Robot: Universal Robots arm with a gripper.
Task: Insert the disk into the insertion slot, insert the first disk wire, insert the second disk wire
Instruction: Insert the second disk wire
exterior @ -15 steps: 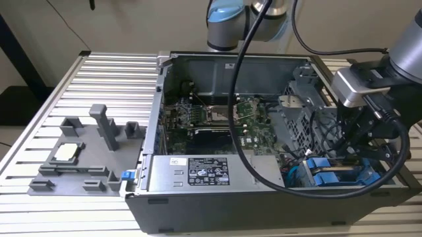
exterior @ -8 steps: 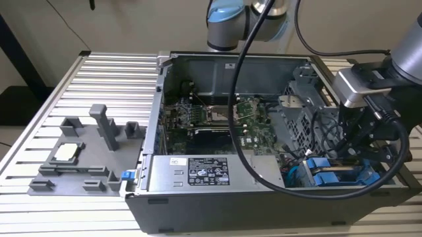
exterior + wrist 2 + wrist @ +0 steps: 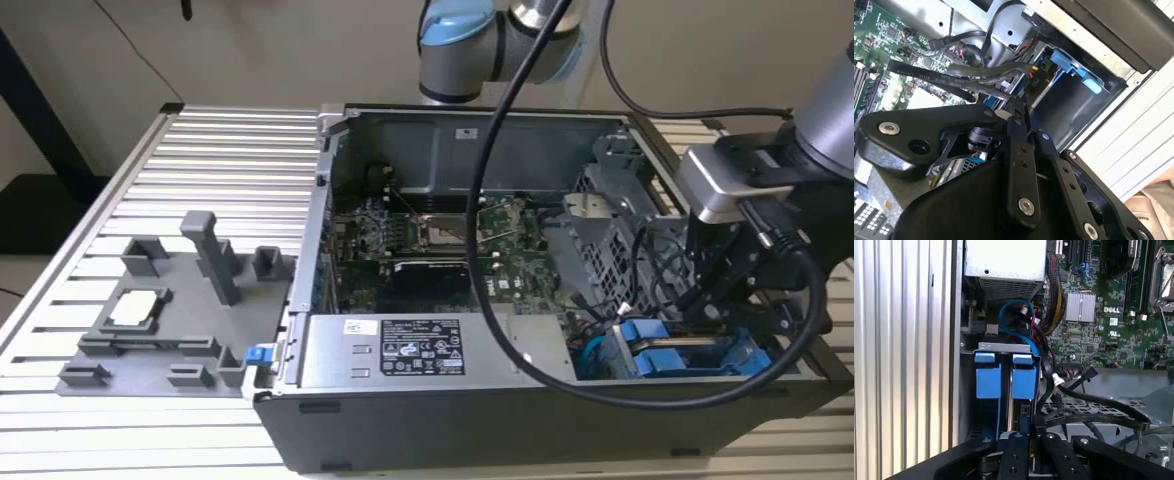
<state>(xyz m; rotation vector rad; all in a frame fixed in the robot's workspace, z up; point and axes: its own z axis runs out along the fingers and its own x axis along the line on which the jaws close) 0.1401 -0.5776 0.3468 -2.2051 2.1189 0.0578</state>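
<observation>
Open computer case (image 3: pixel 441 420) on slatted table (image 3: pixel 200 170); grey power-supply box (image 3: pixel 427 348) at front. Black cables (image 3: pixel 1094 407) crowding drive cage. Blue-framed disk (image 3: pixel 1024 380) seated upright in slot (image 3: pixel 999 347), beside second blue frame. Gripper (image 3: pixel 1030 427) directly above, jaws nearly together on a black cable.
</observation>
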